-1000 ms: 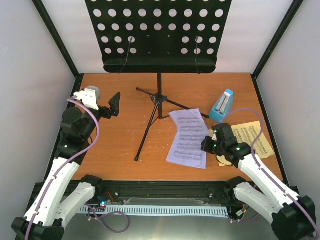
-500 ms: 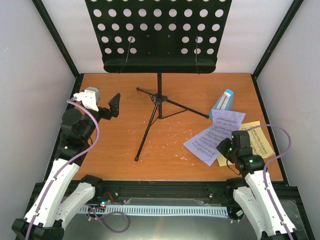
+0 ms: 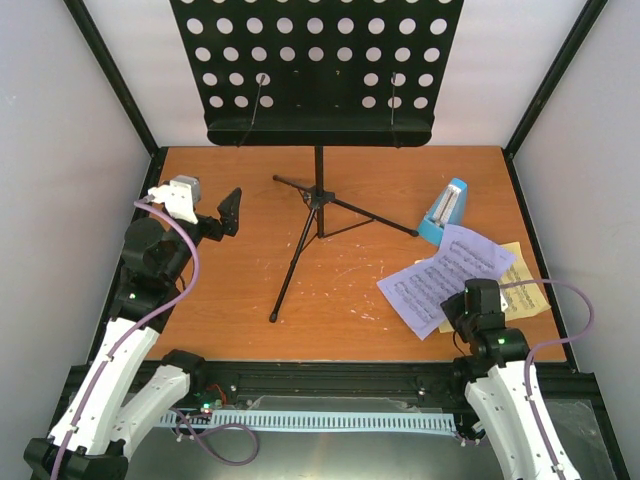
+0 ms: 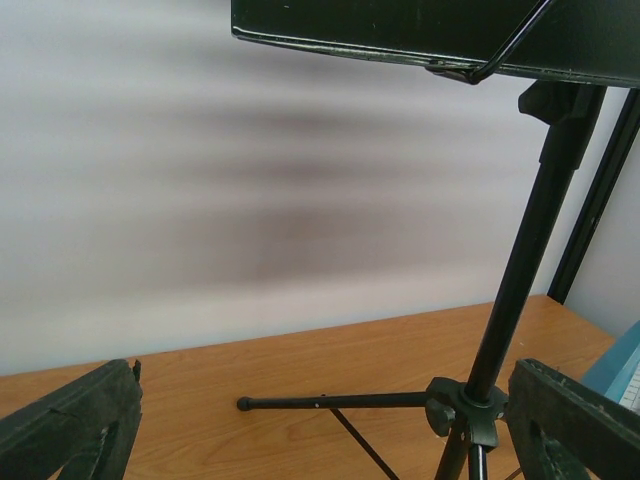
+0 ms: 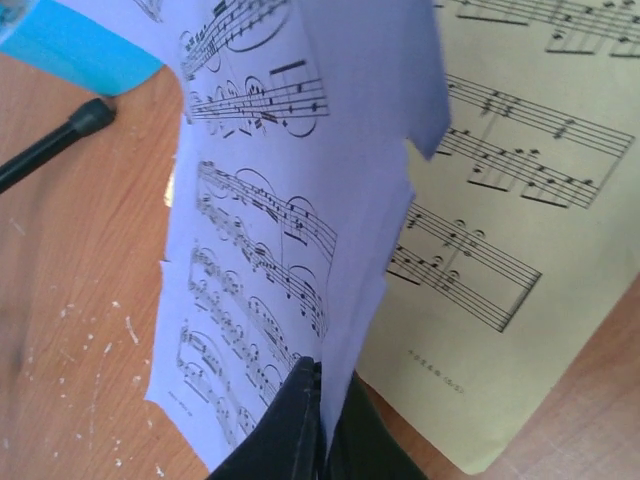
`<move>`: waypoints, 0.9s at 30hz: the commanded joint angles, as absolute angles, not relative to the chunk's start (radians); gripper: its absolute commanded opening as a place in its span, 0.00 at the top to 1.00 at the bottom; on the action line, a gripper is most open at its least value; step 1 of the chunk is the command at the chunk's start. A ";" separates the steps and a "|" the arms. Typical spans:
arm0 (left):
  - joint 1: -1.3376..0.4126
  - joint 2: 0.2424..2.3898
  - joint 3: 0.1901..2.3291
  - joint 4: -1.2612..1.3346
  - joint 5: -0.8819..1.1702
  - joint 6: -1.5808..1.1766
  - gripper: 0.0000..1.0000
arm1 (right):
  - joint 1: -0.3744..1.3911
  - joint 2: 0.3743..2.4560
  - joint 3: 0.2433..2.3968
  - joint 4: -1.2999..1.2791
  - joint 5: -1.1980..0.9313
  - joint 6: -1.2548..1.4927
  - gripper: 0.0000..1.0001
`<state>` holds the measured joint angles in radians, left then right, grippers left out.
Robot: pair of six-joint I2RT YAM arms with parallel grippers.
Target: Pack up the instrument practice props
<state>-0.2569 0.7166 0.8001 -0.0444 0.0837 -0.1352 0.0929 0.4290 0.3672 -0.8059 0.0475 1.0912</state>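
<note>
On the overhead camera, my left arm is folded up along the left edge, with the left pincer held above the counter and aimed toward frame centre. The one black music stand stands there on its tripod, its holed desk filling the top. My right arm comes in from the lower right, and the right pincer is at the near edge of the lavender page. I count two pages: the lavender one lies partly over a yellow page at right. The single blue metronome sits just above them. On the left wrist camera, the two fingers sit in the bottom corners, spread wide with nothing gripped, and the stand's pole is at right. On the right wrist camera, the jaws at bottom centre are pinched tight on the lavender page's edge, and the sheet curls up over the yellow one.
</note>
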 commanded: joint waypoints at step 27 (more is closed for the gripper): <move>-0.253 0.786 0.853 -0.080 0.169 -0.248 0.01 | 0.086 0.292 0.591 -0.737 0.145 0.828 0.06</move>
